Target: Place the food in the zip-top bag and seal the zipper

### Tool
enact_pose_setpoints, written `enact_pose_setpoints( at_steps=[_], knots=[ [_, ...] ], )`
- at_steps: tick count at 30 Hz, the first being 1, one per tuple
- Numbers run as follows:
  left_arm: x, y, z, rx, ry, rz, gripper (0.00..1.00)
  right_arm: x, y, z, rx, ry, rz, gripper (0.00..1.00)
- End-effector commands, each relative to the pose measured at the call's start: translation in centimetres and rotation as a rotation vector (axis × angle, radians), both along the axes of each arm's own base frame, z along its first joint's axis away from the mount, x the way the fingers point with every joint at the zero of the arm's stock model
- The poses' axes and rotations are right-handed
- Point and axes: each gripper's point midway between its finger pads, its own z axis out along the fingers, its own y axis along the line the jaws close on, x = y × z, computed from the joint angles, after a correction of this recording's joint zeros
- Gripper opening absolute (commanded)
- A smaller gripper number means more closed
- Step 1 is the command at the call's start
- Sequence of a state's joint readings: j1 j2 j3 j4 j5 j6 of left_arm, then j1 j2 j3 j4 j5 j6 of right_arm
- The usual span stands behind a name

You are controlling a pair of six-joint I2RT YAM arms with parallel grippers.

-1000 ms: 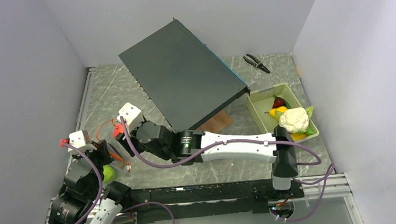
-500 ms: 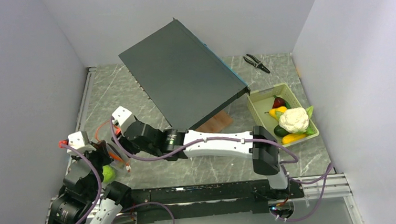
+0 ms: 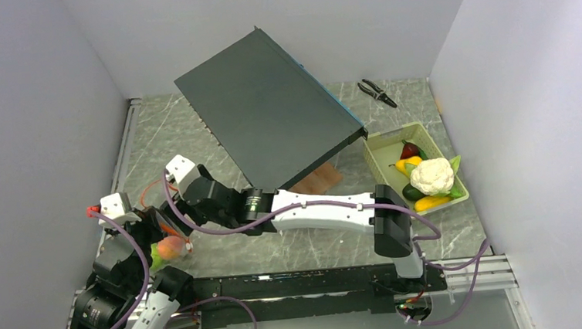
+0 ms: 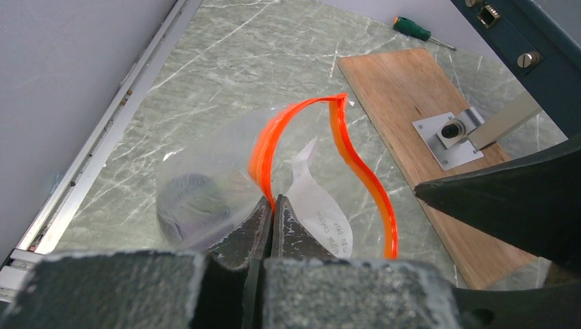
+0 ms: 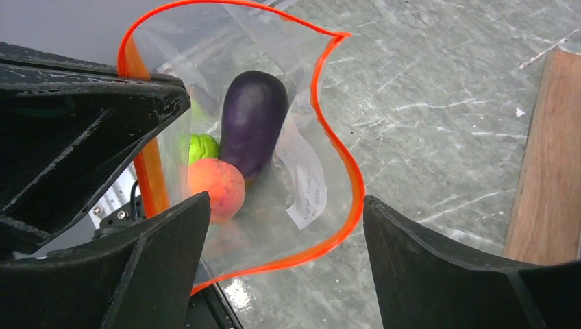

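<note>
The clear zip-top bag (image 5: 301, 103) hangs with its mouth spread wide, and my left gripper (image 4: 272, 203) is shut on its orange-red zipper (image 4: 363, 178). Inside lie a dark purple eggplant (image 5: 252, 120), a green lime (image 5: 202, 146) and a peach (image 5: 216, 188). Directly above the mouth my right gripper (image 5: 286, 205) is open and holds nothing. In the top view the peach (image 3: 171, 248) and lime (image 3: 157, 255) show beside the left arm. More food sits in the pale green tray (image 3: 383, 146): a white cauliflower (image 3: 432, 175), yellow pieces (image 3: 408, 164) and a red piece (image 3: 408, 151).
A large dark box (image 3: 269, 112) stands tilted over the table's middle, above a wooden board (image 3: 316, 180). Pliers (image 3: 376, 92) lie at the back right. A green-handled screwdriver (image 4: 414, 31) lies past the board. The left wall and a metal rail run close beside the bag.
The right arm moved down a little, and its jaws opened wider. The peach now lies in the bag beside the lime. The left gripper kept its hold.
</note>
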State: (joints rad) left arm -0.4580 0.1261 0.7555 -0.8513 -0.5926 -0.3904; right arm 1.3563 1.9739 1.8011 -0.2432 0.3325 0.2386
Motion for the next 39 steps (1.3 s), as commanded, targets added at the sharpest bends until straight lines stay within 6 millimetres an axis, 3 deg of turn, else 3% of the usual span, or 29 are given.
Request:
enact_pose_setpoints(
  at_steps=[1,7,13,20,22,26,33,39],
  knots=[
    [0.0,0.2,0.7,-0.022,-0.027,0.018,0.00,0.1,-2.2,8.0,0.151,-0.039,-0.039,0.84],
    [0.0,0.2,0.7,-0.021,-0.025,0.015,0.00,0.2,-6.0,12.4,0.215,-0.064,-0.093,0.83],
    [0.1,0.0,0.7,-0.019,-0.025,0.007,0.00,0.7,-11.8,17.5,0.291,-0.141,-0.181,0.86],
    [0.1,0.1,0.7,-0.021,-0.029,0.010,0.00,2.7,-21.8,21.5,0.370,-0.284,-0.409,0.94],
    [0.0,0.1,0.7,-0.023,-0.028,0.011,0.00,3.3,-25.7,22.3,0.398,-0.313,-0.487,0.97],
    [0.1,0.0,0.7,-0.022,-0.030,0.007,0.00,4.7,-32.5,21.5,0.430,-0.338,-0.653,1.00],
    [0.2,-0.1,0.6,-0.016,-0.020,0.002,0.00,5.7,-44.5,18.0,0.499,-0.346,-0.971,1.00],
    [0.2,-0.2,0.6,-0.017,-0.019,0.000,0.00,5.9,-51.7,14.5,0.479,-0.383,-1.240,0.99]
  ],
)
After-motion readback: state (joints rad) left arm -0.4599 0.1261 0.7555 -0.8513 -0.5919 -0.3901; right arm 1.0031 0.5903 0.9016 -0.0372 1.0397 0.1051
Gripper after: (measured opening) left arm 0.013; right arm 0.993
